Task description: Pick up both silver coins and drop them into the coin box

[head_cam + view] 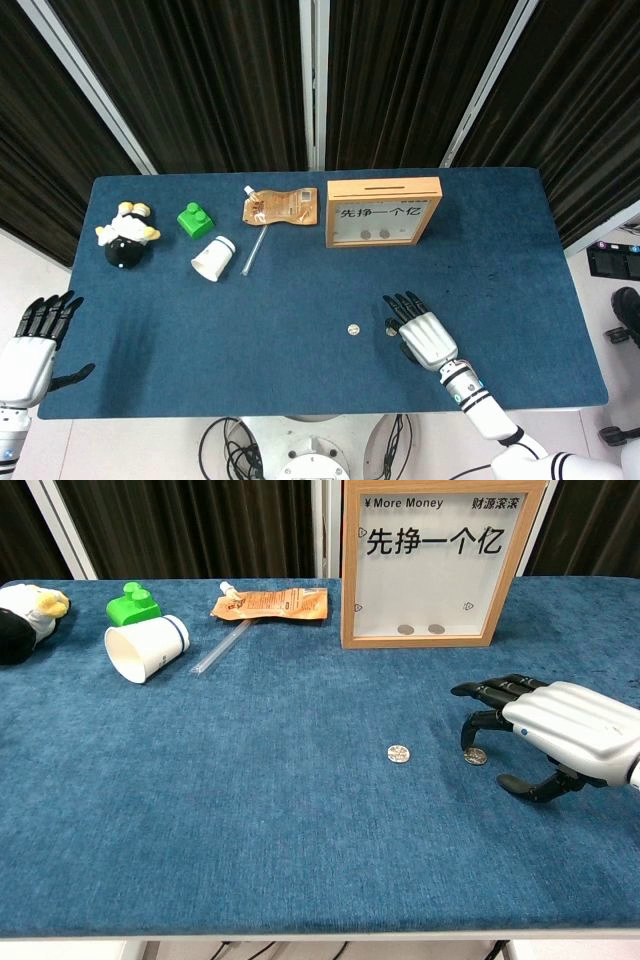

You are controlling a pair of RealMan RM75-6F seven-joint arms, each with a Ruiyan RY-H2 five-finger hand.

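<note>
The right robot hand (560,728) hovers low over the bench (250,810), fingers spread and arched, thumb apart, holding nothing; one dark fingertip (467,752) sits at the near silver coin (477,756), though contact cannot be confirmed. The second silver coin (399,753) lies flat just to its left, untouched. The left robot hand (35,340) rests off the bench's near-left edge, fingers apart and empty. The wooden coin box (433,562) stands upright at the far side, with two coins visible behind its clear front. A white paper cup (146,647) lies on its side, its visible interior empty.
</note>
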